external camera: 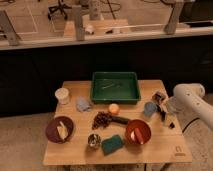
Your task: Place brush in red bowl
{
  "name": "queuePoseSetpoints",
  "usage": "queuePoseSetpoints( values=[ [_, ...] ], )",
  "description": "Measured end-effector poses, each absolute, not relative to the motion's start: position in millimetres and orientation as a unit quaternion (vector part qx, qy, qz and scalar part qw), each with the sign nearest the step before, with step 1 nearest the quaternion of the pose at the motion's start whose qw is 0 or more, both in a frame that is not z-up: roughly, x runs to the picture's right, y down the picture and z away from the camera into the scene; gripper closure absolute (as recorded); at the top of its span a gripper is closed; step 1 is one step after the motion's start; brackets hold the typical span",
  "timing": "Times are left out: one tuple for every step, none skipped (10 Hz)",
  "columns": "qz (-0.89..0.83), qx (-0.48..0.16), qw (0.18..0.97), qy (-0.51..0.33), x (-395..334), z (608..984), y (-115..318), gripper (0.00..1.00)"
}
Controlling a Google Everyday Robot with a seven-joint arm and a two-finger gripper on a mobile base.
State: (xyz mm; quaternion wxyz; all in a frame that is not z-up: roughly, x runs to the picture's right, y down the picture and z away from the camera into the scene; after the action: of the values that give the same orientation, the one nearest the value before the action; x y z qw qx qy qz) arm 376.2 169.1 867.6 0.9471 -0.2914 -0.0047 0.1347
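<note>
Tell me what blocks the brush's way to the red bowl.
Nothing visible does. The brush lies right of the red bowl, bare tabletop between them; the blue cup sits farther back. The open hand hangs by the brush at the tabletop's right edge.

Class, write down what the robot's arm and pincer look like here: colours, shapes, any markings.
The arm is white, thick rounded tubes with a bulbous joint. The pincer at its tip, above the right edge of the table, is smaller and pale grey to white. Small dark markings show on the arm.

Dim, warm, blurred view, brighter floor [30, 17] beyond, hand [164, 111] murky at right of the table [75, 152]
</note>
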Motion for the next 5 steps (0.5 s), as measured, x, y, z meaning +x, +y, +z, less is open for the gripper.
queuePoseSetpoints(
  values=[
    [0.141,-0.297,0.944,-0.008,374.4,872.7,172.6,0.20],
    [0.151,-0.300,0.942,-0.014,373.0,878.6,174.6,0.20],
    [0.159,-0.303,0.940,-0.018,372.6,883.4,176.8,0.20],
    [0.164,-0.304,0.938,-0.020,372.1,885.7,177.5,0.20],
    [0.167,-0.305,0.937,-0.022,370.7,888.9,178.5,0.23]
  ],
)
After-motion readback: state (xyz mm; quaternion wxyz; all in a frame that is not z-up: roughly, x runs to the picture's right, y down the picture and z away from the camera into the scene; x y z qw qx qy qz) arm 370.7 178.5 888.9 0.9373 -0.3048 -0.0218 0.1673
